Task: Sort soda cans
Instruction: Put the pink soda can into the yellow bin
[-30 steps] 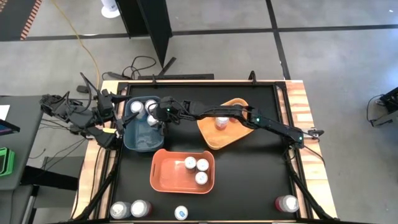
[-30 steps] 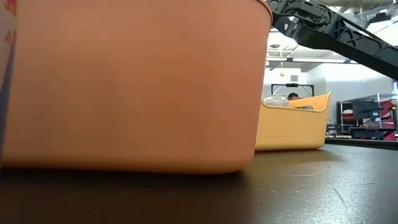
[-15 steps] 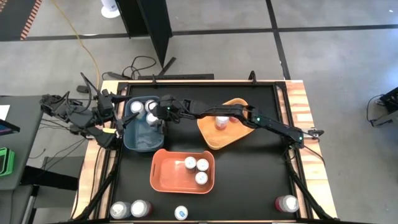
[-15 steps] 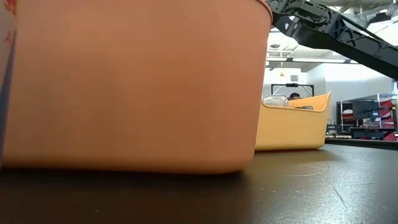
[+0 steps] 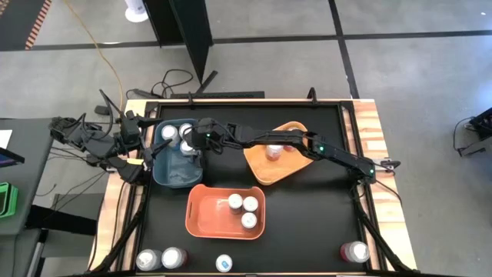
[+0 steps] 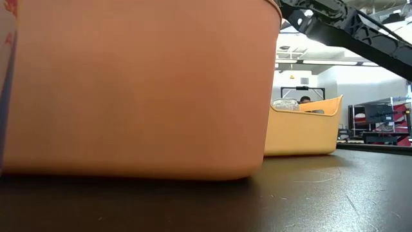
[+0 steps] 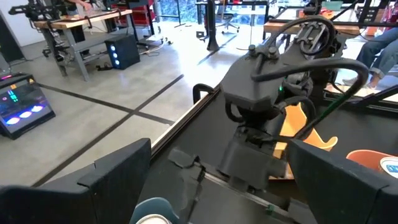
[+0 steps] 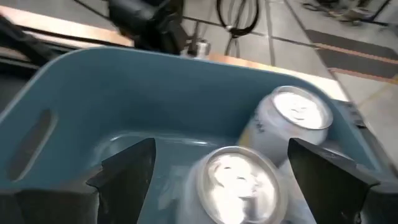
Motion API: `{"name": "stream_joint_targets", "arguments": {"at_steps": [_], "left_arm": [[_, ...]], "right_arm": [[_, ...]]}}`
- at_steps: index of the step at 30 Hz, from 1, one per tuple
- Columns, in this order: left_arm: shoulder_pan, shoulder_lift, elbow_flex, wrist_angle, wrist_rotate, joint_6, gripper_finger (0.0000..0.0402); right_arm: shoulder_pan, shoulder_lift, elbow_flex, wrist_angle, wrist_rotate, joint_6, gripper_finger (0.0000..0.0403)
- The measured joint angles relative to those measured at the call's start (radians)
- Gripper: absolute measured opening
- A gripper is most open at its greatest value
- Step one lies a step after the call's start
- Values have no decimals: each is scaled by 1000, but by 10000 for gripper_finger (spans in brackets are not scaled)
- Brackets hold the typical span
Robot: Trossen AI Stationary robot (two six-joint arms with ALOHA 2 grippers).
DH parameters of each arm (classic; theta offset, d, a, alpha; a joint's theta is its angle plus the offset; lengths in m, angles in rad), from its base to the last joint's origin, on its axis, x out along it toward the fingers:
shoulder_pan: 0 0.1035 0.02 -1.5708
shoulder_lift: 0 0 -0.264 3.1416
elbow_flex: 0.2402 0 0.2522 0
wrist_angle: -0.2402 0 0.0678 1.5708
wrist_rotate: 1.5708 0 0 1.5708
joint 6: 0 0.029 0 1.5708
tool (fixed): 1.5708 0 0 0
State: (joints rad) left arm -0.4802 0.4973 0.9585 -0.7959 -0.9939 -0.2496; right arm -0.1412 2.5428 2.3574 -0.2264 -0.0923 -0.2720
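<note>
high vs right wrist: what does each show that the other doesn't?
Only the high view: the orange bin with three cans, the yellow bin with two, loose cans along the near table edge, and the left gripper waiting at the blue bin's left side.

Only the right wrist view: the blue bin's inner wall and handle slot, seen close.

Both: the blue bin, the soda cans in it, and the open right gripper above them, holding nothing.
</note>
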Motion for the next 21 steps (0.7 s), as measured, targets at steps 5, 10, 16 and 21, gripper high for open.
{"name": "stream_joint_targets", "arguments": {"at_steps": [5,10,16,21], "left_arm": [[0,2,0,-2,0,-1,368],[0,5,-51,1,1,-1,368],[0,7,-108,3,93,-12,368],[0,18,-126,17,230,-60,368]], "right_arm": [[-6,-19,0,-17,18,-2,378],[5,-107,0,-125,17,0,376],[52,-245,-1,-315,17,-70,370],[99,-395,-16,-507,16,-100,368]]}}
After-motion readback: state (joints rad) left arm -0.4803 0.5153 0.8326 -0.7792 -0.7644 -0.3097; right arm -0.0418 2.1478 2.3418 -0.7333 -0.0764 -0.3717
